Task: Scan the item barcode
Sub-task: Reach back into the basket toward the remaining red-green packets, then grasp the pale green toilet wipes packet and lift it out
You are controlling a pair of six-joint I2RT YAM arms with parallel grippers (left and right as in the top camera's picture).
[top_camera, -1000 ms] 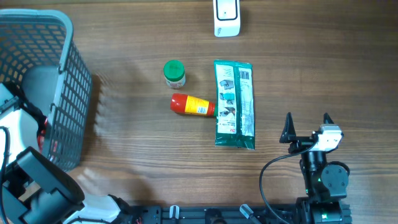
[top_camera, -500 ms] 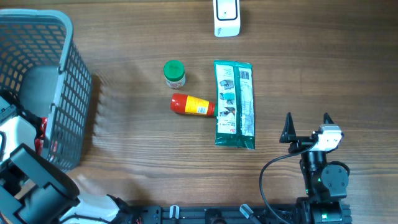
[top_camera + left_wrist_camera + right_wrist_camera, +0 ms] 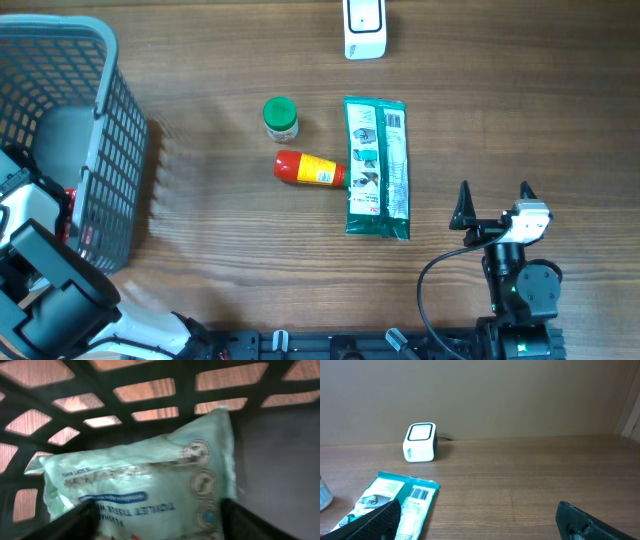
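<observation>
1. The scan is, as I judge it, not yet done. The scanner (image 3: 364, 30) stands alone at the far edge of the bench (image 3: 230, 260), and nothing is held in front of it.
2. The item now in hand seems to be the pale packet (image 3: 150, 485). It lies inside the basket (image 3: 110, 150) at the left of the bench, against the grid wall.
3. The left pincer (image 3: 160, 520) is down inside the basket, with one finger at each side of the pale packet. I cannot tell whether the fingers already pinch it or only stand around it.
4. The right pincer (image 3: 495, 200) is spread wide and holds nothing. It waits at the near right of the bench, well apart from everything.
5. What is left, in my view: to grip the pale packet firmly, lift it out of the basket, carry it to the scanner and turn its barcode to the scanner window.
6. A green packet (image 3: 377, 167), a red bottle (image 3: 310, 168) and a green-capped jar (image 3: 281, 118) lie in the middle of the bench. I cannot tell whether they were scanned.
7. Compared with the earlier overhead frame, the left arm has lowered a little into the basket. The right arm and all things on the bench lie as they did.
</observation>
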